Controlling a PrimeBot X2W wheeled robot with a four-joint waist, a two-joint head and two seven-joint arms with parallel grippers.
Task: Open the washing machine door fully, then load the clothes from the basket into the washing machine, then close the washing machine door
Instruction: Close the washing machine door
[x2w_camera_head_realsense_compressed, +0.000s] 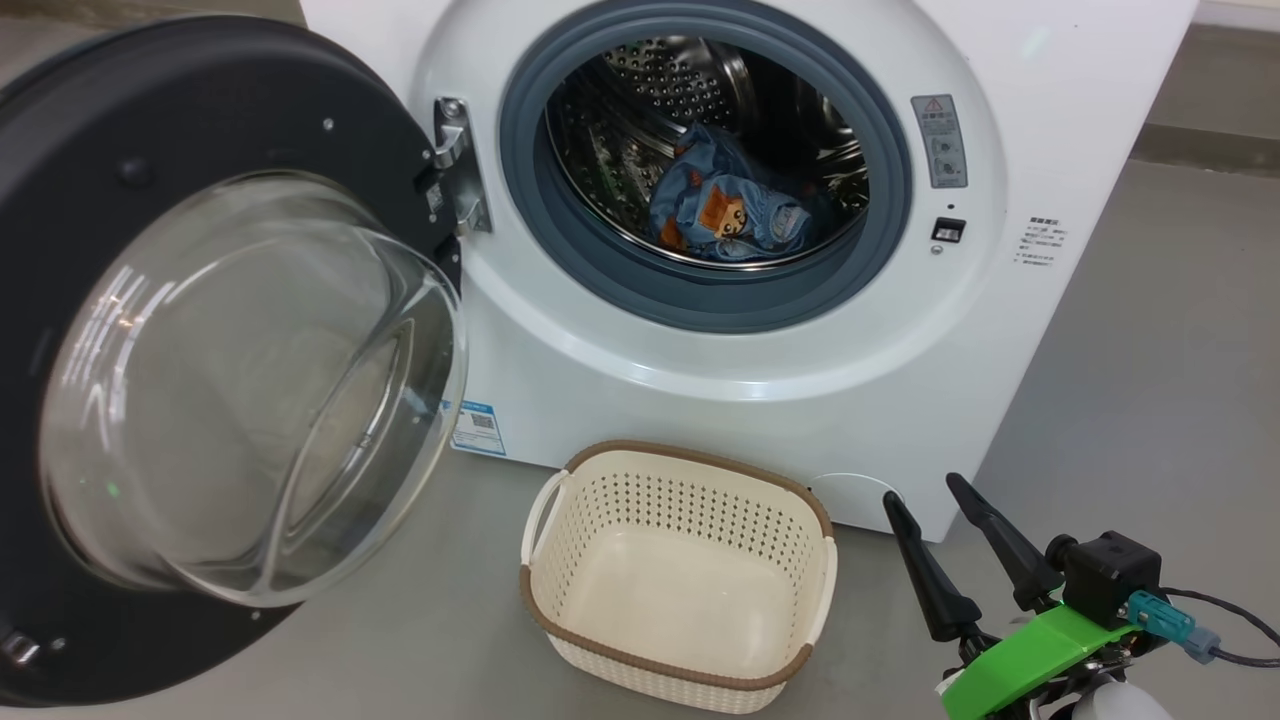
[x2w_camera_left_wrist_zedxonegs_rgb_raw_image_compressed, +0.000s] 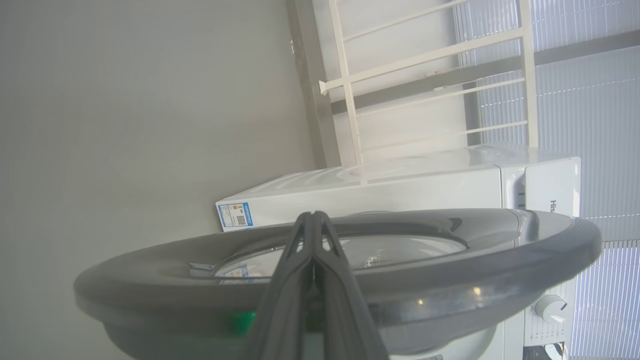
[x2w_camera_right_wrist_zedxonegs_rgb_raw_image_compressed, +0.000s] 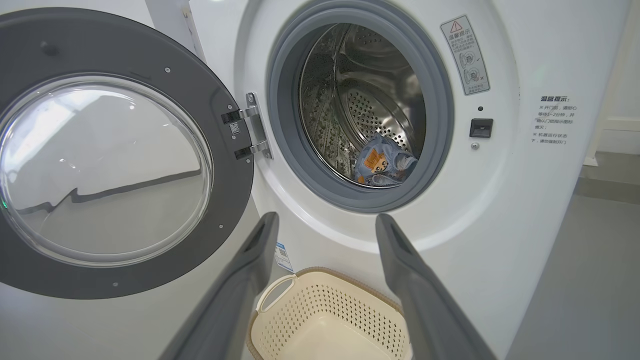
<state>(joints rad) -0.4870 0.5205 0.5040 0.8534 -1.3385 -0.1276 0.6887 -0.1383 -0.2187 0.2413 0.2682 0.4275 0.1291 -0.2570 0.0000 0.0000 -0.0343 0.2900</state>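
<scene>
Head view: door (x2w_camera_head_realsense_compressed: 200, 100) stood swung wide to the left of the washer (x2w_camera_head_realsense_compressed: 700, 360), hung on the hinge (x2w_camera_head_realsense_compressed: 455, 165) at the left edge of the opening, so step one looked done. Clothes (x2w_camera_head_realsense_compressed: 725, 210) lay bundled at the bottom of the drum (x2w_camera_head_realsense_compressed: 680, 80), inside the grey gasket (x2w_camera_head_realsense_compressed: 520, 180): light blue fabric with orange prints, crumpled, nothing seen draped over the gasket lip. Basket (x2w_camera_head_realsense_compressed: 690, 460) sat on the floor (x2w_camera_head_realsense_compressed: 1150, 350) just in front of the washer, below the opening, bare inside, so loading looked finished too. What was left, as I read it: shutting the door. The door itself had a glossy black rim and a bulging clear bowl (x2w_camera_head_realsense_compressed: 250, 390) facing the camera, with glare on the glass. Right gripper (x2w_camera_head_realsense_compressed: 922, 490) was at lower right, near the basket's right side, fingers spread wide and holding nothing; the right wrist view had it aimed at the opening from above the basket. Left wrist view: left gripper (x2w_camera_left_wrist_zedxonegs_rgb_raw_image_compressed: 312, 217) had its fingers pressed together, empty, tips over the door's outer face, the side away from the bowl. Couldn't tell whether it was touching or just short. My guess: that arm was placed to push the door shut. The bundle sat deep enough that the bowl would probably clear it.
</scene>
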